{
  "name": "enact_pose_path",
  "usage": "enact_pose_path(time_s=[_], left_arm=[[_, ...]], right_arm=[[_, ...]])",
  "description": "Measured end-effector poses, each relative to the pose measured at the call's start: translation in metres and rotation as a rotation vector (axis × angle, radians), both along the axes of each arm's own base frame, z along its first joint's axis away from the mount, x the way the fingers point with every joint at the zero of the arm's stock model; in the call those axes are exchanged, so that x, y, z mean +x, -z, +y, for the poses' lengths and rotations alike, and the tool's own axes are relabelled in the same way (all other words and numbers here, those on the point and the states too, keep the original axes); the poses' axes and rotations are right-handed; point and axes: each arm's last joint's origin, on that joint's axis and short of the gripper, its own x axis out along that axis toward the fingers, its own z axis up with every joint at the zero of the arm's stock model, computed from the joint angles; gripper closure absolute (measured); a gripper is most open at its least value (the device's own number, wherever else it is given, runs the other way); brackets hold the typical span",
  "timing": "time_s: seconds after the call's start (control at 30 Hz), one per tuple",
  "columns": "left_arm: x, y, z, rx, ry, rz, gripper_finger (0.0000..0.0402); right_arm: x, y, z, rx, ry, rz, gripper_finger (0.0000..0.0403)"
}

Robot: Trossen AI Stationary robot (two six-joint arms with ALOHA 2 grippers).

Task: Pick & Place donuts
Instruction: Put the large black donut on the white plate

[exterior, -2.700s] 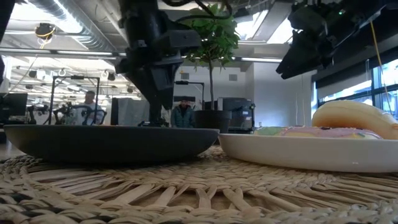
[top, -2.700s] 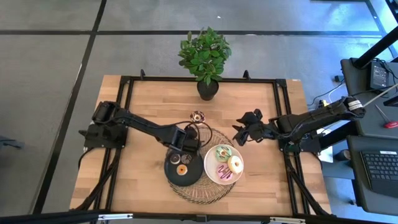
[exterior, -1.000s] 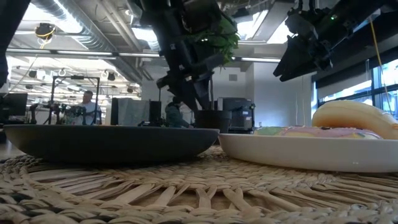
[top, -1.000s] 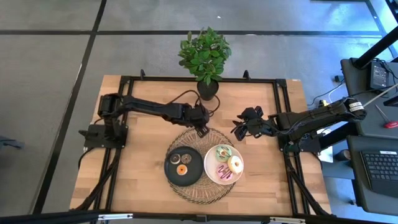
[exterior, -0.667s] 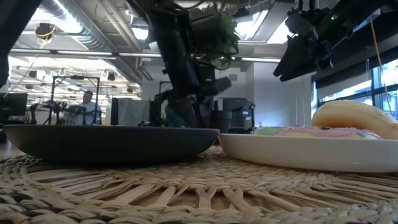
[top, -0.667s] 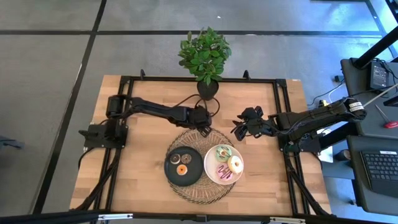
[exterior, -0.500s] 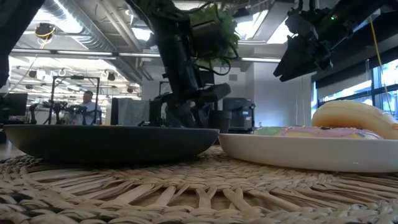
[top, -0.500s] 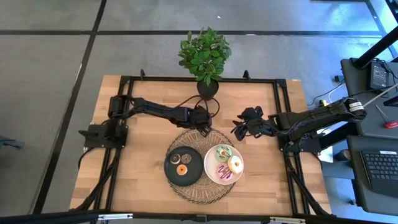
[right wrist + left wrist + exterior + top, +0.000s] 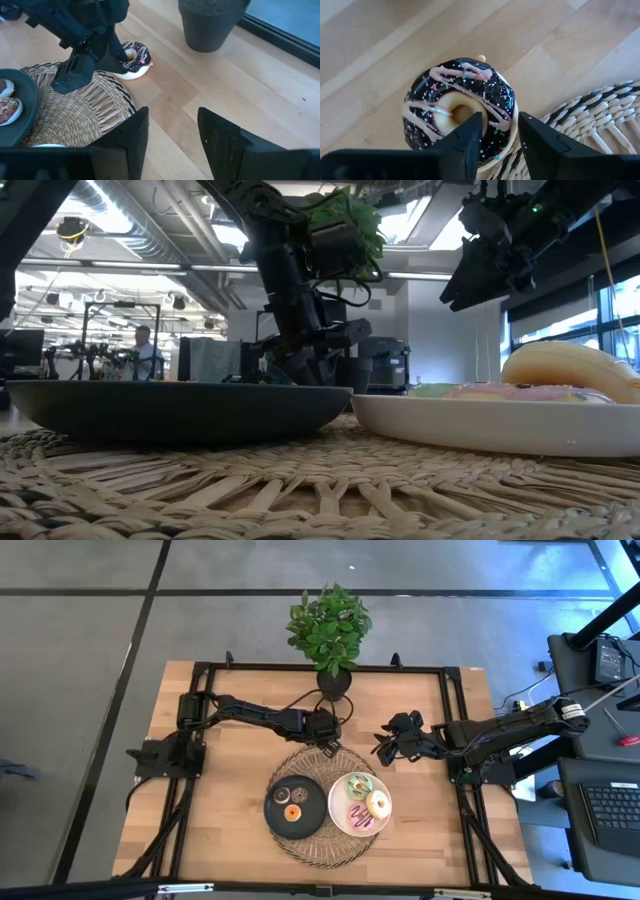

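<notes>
A chocolate donut (image 9: 462, 107) with pink drizzle lies on the wood at the far edge of the woven mat (image 9: 322, 840); the right wrist view also shows this donut (image 9: 134, 59). My left gripper (image 9: 500, 122) is down on it, open, with one finger over the hole and the other outside the rim. Three mini donuts (image 9: 288, 803) lie on the black plate (image 9: 272, 822). Green, cream and pink donuts (image 9: 366, 800) lie on the white plate (image 9: 337, 810). My right gripper (image 9: 381, 748) hovers open to the right of the mat. My left gripper comes at the chocolate donut from above, pointing down. One finger (image 9: 470, 132) stands in the hole and the other (image 9: 532, 135) outside the ring's wall (image 9: 502, 112) on the mat side. The donut lies flat on the table. Whether the fingers touch it I cannot tell.
A potted plant (image 9: 334, 683) stands just beyond the donut at the table's far edge. A black frame (image 9: 200, 720) runs around the tabletop. Bare wood lies to the left of the mat and to the right of the white plate.
My left gripper has moved a little toward the table's far edge and down onto the chocolate donut, turning as it went. The donut has stayed in place.
</notes>
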Motion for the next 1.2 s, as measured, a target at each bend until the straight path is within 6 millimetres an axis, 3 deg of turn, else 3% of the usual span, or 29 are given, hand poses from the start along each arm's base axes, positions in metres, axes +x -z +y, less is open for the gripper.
enact_pose_path(time_s=[0.83,1.03,1.2], left_arm=[[0.0,0.0,-0.001,-0.001,0.005,0.005,0.0374],[0.0,-0.001,-0.001,0.003,0.003,0.003,0.0377],[-0.002,-0.015,-0.003,0.012,0.031,-0.023,0.0377]], right_arm=[[0.0,0.0,0.0,-0.003,-0.002,0.006,0.0231],[-0.002,0.002,0.0,-0.008,-0.003,0.03,0.0231],[-0.002,0.002,0.0,-0.011,-0.005,0.04,0.0231]])
